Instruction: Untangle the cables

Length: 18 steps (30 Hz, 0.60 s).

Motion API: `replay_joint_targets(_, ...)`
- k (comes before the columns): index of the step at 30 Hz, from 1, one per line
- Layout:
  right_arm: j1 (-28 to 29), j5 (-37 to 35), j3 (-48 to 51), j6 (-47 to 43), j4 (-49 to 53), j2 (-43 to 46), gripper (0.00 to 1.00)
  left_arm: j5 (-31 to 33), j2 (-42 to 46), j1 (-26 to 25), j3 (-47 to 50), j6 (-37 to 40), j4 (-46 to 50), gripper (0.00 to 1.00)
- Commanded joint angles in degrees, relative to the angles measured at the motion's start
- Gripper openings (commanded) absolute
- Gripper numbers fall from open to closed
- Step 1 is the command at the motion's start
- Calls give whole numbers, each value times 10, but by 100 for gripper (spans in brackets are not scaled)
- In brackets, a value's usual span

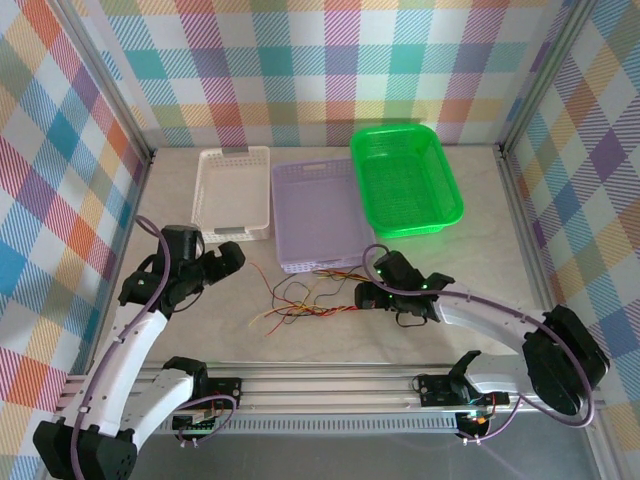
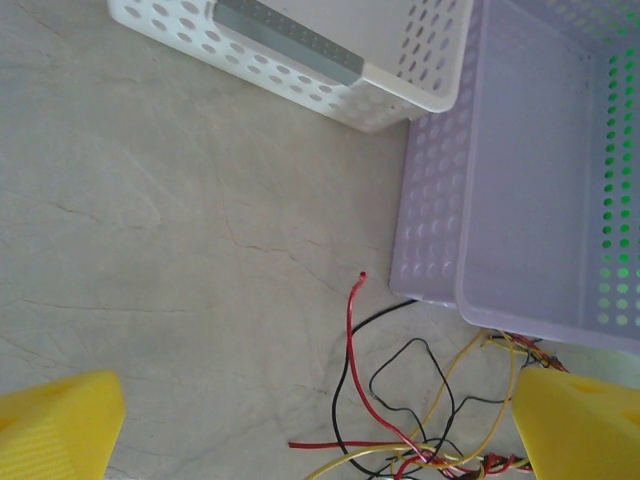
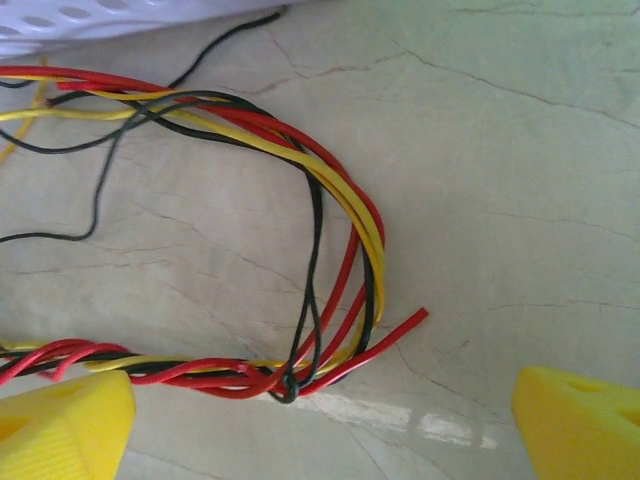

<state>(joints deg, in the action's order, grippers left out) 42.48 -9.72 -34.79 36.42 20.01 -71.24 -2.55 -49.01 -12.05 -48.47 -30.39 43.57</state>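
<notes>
Cables [image 1: 305,300]: a loose tangle of thin red, black and yellow wires on the table [image 1: 480,270], just in front of the purple basket's near wall and between the two grippers.
Cables, left wrist view [image 2: 351,320]: a red end points up beside the purple basket [image 2: 430,200]; black loops and yellow strands cross below it.
Cables, right wrist view [image 3: 360,215]: red, yellow and black strands run together in a tight curve, twisted into a knot at the bottom.
Left gripper [image 1: 218,264]: jaws wide apart and holding nothing, left of the tangle. Its yellow pads [image 2: 55,420] sit at the lower corners of its wrist view.
Right gripper [image 1: 362,296]: jaws wide apart with nothing clamped, at the tangle's right end. The twisted bundle lies just beside one yellow pad [image 3: 60,425]; I cannot tell whether they touch.
White basket [image 1: 268,195]: far left of the row, a grey strip on its rim.
Purple basket [image 1: 325,266]: middle, touching the white one.
Green basket [image 1: 408,229]: right, tilted.
Walls [image 1: 300,60]: pastel plaid.
</notes>
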Motion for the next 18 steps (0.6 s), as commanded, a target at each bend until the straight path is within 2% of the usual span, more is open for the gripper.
replay_joint_targets(1, 5, -36, 5, 18, -22, -21, 96, -7, 6, -15, -17, 12, 12, 100)
replay_joint_targets(6, 5, -41, -3, 17, -38, -58, 93, -8, 2, -27, -17, 11, 12, 100)
replay_joint_targets(18, 21, -51, -42, 8, -44, -150, 78, 7, 7, -57, -19, 10, 14, 100)
